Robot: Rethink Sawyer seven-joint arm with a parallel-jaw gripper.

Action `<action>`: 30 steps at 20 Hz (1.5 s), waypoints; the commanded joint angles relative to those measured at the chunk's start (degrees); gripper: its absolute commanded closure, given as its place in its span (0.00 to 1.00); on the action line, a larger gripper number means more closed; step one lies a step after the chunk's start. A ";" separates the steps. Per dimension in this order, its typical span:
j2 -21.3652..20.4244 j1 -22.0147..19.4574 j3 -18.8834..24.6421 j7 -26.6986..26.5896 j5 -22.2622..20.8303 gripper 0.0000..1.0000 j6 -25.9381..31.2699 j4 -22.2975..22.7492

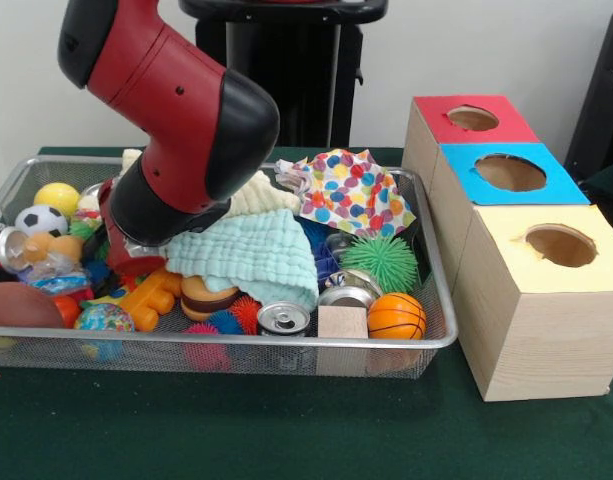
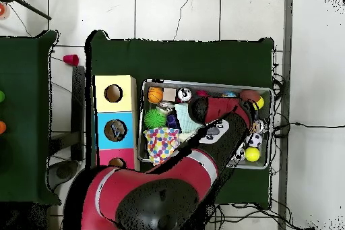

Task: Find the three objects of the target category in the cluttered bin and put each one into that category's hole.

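Observation:
A wire mesh bin (image 1: 286,343) holds a heap of toys. Among them are a yellow ball (image 1: 56,197), a soccer ball (image 1: 39,220), a basketball (image 1: 396,315), a green spiky ball (image 1: 378,262) and a brown football (image 1: 21,305). There are also two cans (image 1: 283,318), a wooden block (image 1: 342,322), a mint cloth (image 1: 248,255) and a polka-dot cloth (image 1: 354,190). My gripper (image 1: 131,258) is sunk among the toys in the bin's left half, hidden under the arm's thick wrist. In the overhead view the wrist (image 2: 200,109) covers it too.
Three wooden boxes stand beside the bin, each with a round hole: red top (image 1: 473,118), blue top (image 1: 509,172), yellow top (image 1: 558,245). From above, the boxes (image 2: 113,93) stand just clear of the bin's rim (image 2: 205,84). A second green table (image 2: 23,112) stands apart.

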 commanded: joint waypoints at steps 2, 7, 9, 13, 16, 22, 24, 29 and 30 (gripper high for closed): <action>0.93 -0.34 4.13 2.82 -2.62 0.00 -4.77 2.86; 0.07 0.75 2.99 3.81 -2.81 0.00 -4.17 2.76; 1.24 1.78 -0.99 5.76 -3.94 0.00 -5.21 0.37; 2.37 3.84 -9.02 8.15 -6.48 0.00 -6.65 -3.12; 1.52 4.79 -10.58 7.55 -6.49 0.00 -4.78 -3.27; 1.73 4.85 -11.56 8.14 -5.36 0.00 -5.40 -3.68; 2.17 4.64 -11.16 8.47 -4.74 0.00 -6.48 -3.45; 2.84 3.79 -8.69 9.63 -2.56 0.00 -9.71 -3.07; 2.31 3.63 -7.95 9.29 -2.30 0.00 -10.18 -2.64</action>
